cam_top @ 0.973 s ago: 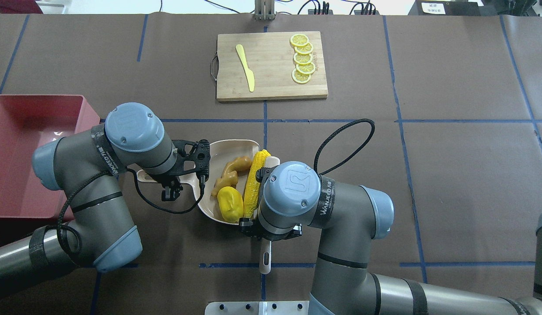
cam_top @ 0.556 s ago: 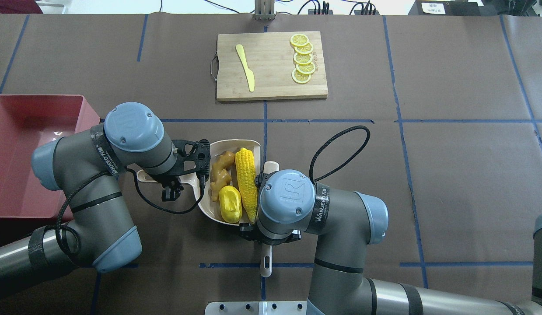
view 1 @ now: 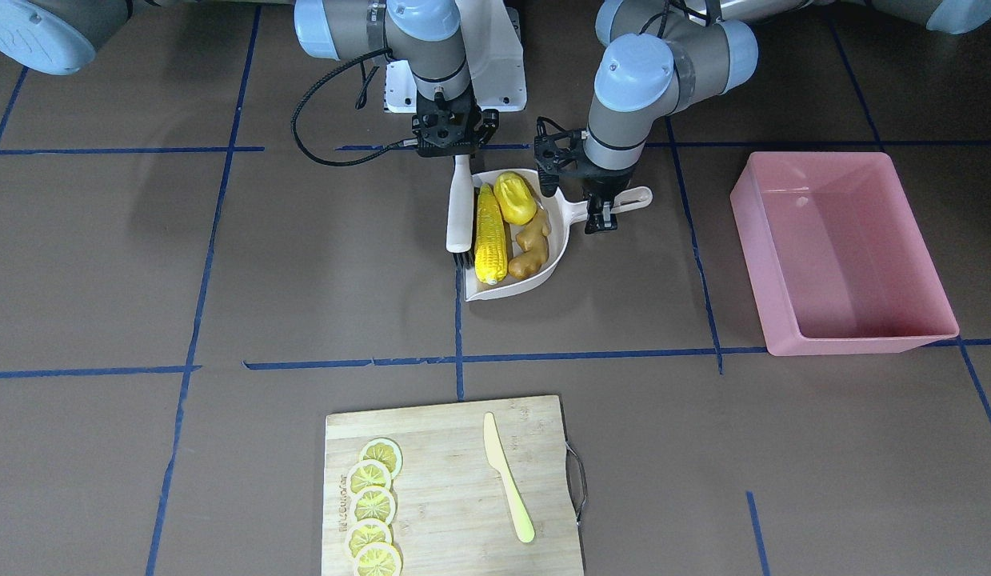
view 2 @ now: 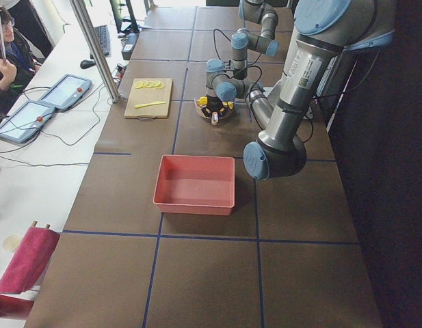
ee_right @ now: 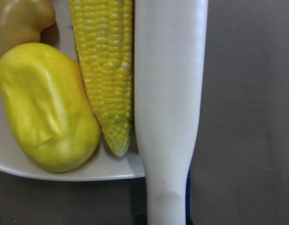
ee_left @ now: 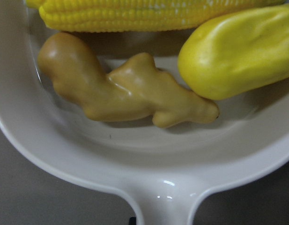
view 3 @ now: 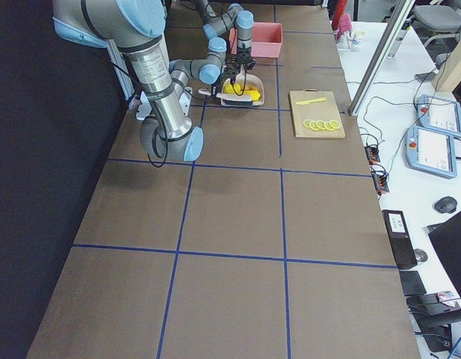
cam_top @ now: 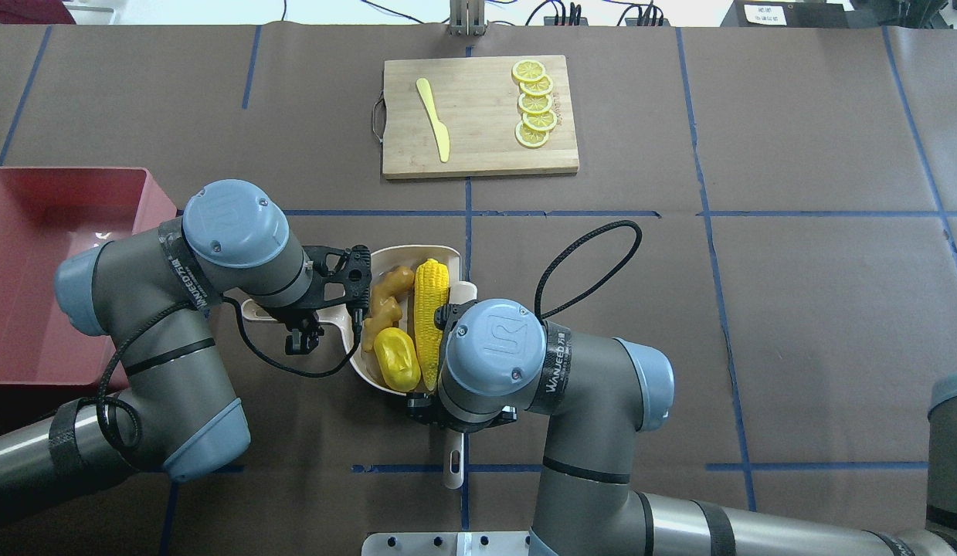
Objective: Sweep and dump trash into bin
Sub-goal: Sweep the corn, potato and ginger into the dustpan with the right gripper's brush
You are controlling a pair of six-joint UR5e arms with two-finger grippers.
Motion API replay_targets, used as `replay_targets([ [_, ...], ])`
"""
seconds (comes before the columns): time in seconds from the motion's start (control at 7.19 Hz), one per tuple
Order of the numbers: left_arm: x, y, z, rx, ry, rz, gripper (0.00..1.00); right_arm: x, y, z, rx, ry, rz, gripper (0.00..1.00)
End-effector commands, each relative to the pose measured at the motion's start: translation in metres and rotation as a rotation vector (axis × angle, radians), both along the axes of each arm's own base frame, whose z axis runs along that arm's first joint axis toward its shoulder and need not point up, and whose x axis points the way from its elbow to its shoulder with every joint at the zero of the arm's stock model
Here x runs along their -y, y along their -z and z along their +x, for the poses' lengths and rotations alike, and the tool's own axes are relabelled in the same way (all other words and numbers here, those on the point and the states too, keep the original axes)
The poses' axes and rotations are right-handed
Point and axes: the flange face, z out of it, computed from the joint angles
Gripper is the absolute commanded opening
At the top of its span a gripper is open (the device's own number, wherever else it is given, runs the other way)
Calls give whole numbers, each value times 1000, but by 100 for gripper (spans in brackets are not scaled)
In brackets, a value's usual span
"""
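The left fingers (view 1: 597,218) are closed tight on the handle of the dustpan (view 1: 511,292). The right fingers (view 1: 452,150) pinch the handle of the white brush (view 1: 461,208). On the brown surface (view 1: 223,280) the pink bin (view 1: 855,344) stands with upright walls on the robot's left, well apart from the dustpan, with a stretch of bare surface between them. The brush lies along the right edge of the pan. The trash is inside the pan: the corn cob (view 1: 490,236) just beside the brush, the yellow oval lump (view 1: 516,198) near the handle end, and the ginger root (view 1: 531,248) by the left wall.
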Motion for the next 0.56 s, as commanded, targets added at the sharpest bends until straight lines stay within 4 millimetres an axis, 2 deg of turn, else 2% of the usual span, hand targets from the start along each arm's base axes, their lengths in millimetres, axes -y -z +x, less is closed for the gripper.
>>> replay_targets([
  [0.0,0,-1,1,1,-1,-1,3,0,-2,3,13,-2,7,0],
  [0.14,0,-1,1,1,-1,-1,3,0,1,9,23,-2,9,0],
  [0.42,0,-1,1,1,-1,-1,3,-4,3,42,58,-5,15,0],
])
